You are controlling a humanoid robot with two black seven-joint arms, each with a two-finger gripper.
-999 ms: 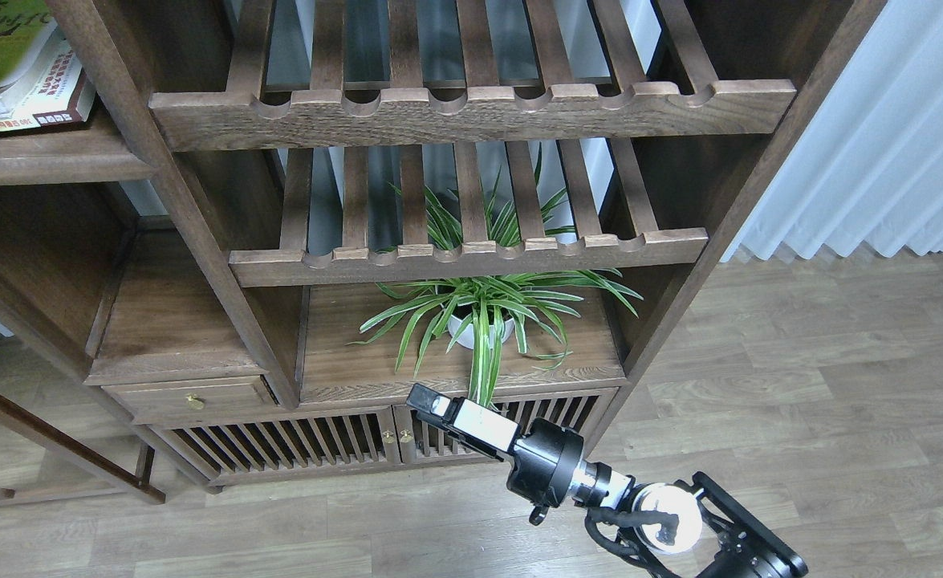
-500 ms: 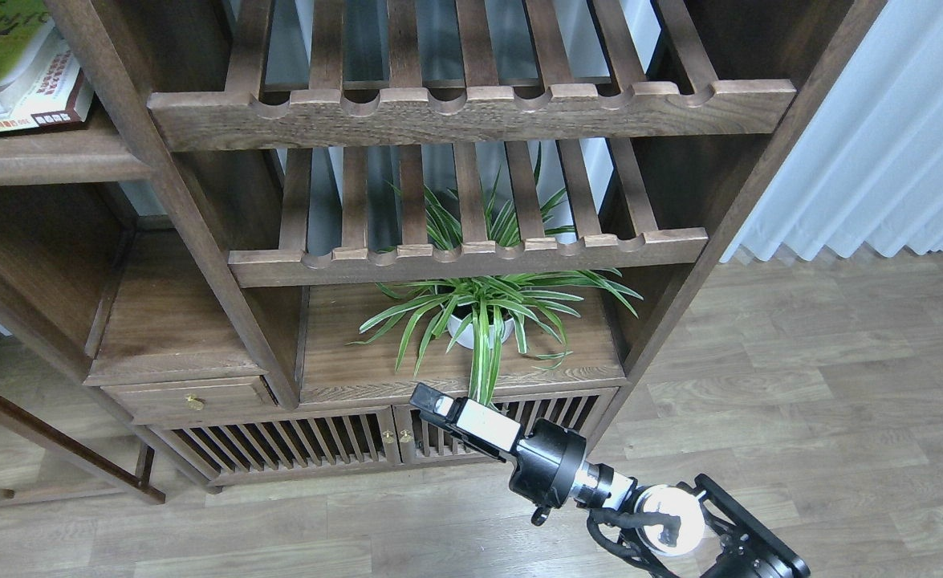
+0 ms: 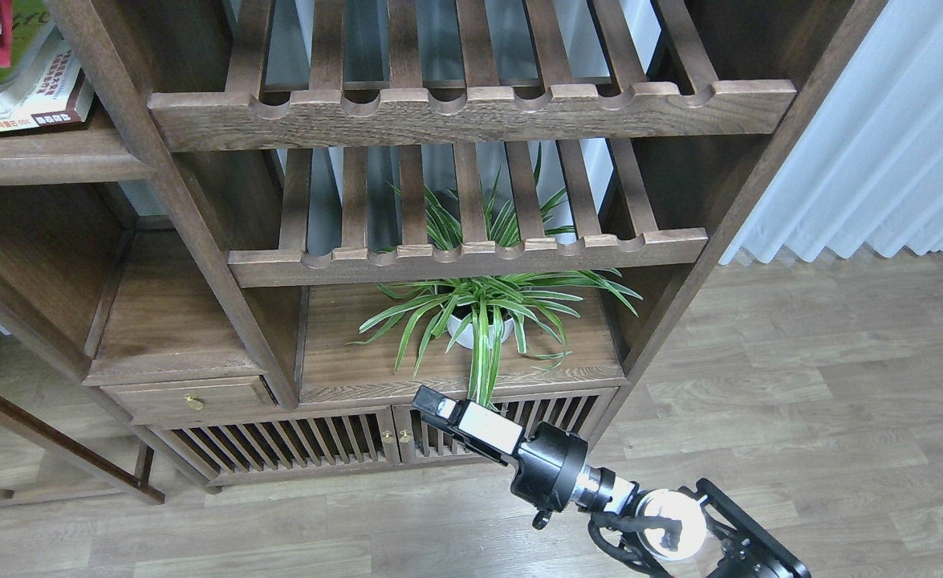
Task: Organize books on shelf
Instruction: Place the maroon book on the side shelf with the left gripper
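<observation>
On the shelf (image 3: 46, 152), books (image 3: 26, 92) bear seemingly Chinese print.

Only 1 view was given: the head camera looked forward and steeply down at a wooden bookcase (image 3: 455, 241) from close range, the floor (image 3: 800, 385) spreading near and right. The shelf (image 3: 46, 156) with books (image 3: 30, 96) was cropped at the far left corner; a curtain (image 3: 880, 136) filled the far right.
</observation>
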